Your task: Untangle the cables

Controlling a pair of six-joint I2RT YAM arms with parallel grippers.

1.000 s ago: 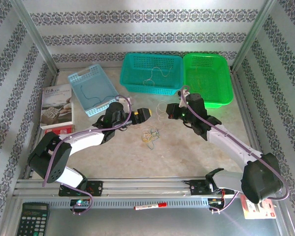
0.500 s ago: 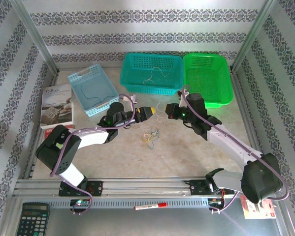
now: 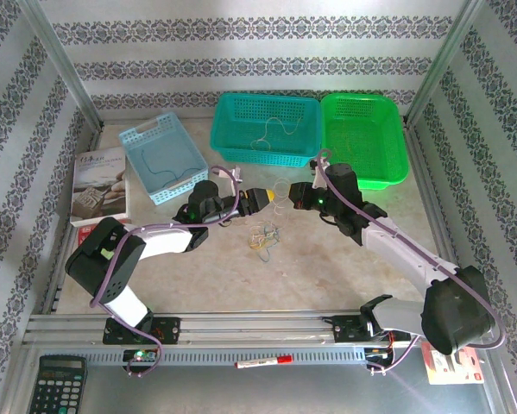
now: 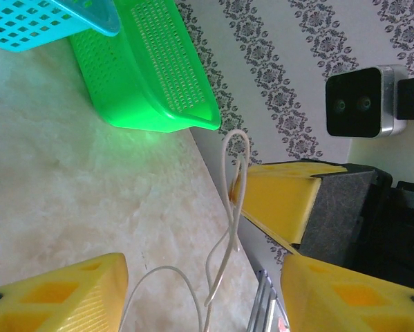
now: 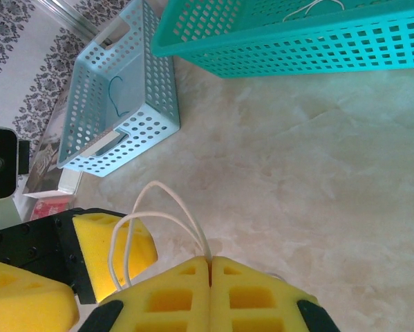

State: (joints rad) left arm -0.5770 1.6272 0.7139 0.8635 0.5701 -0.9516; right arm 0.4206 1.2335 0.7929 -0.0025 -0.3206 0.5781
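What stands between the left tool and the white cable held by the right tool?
Nothing visible does: the white cable hangs from the shut right tool and lies between the open fingers of the left tool.

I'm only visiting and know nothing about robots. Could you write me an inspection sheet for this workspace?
Surface: pale marbled table.
Job's things: white wire looped between the grippers; wire clump lying on the table; pale wire in the teal basket; blue wire in the blue basket.
Clutter: book, calculator, marker.
Grippers: right gripper shut on the white wire; left gripper open, with the wire between its jaws.
Cables: purple cables run along both arms.
Surroundings: patterned walls; green basket at the back.
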